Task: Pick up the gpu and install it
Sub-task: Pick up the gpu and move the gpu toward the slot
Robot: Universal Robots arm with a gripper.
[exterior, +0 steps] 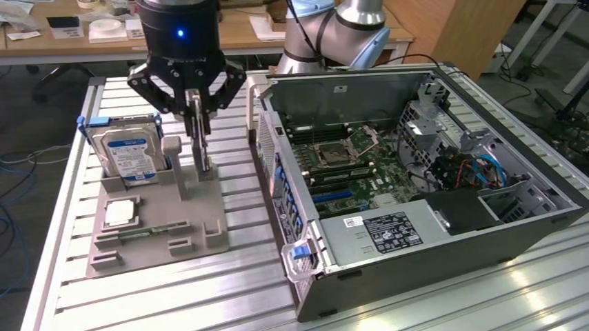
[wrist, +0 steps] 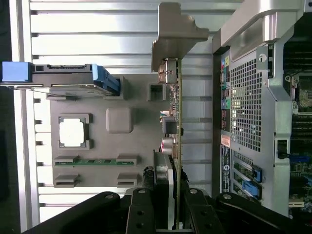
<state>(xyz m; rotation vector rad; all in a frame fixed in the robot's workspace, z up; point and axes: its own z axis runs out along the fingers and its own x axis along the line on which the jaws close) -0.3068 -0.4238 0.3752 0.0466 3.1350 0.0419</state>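
I see the pincer (wrist: pixel 168 207) closed on the gpu (wrist: pixel 169 126), pressing on both faces of the card. The card shows edge-on, with its metal bracket (wrist: pixel 178 34) at the end far from the pincer. It stands near the side of the grey holder (wrist: pixel 139 146) that faces the computer case (wrist: pixel 243 107). The holder also carries a hard drive (wrist: pixel 68 80) with blue rails, a processor chip (wrist: pixel 73 131) in a square recess and a green memory stick (wrist: pixel 90 162). It lies on the slatted bench (wrist: pixel 97 24).

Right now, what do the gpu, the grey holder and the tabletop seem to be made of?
The gpu: circuit board with a greenish-brown edge and a bare metal end bracket. Grey holder: probably matte moulded or printed plastic. Tabletop: likely aluminium, going by the ribbed slats with a dull sheen.
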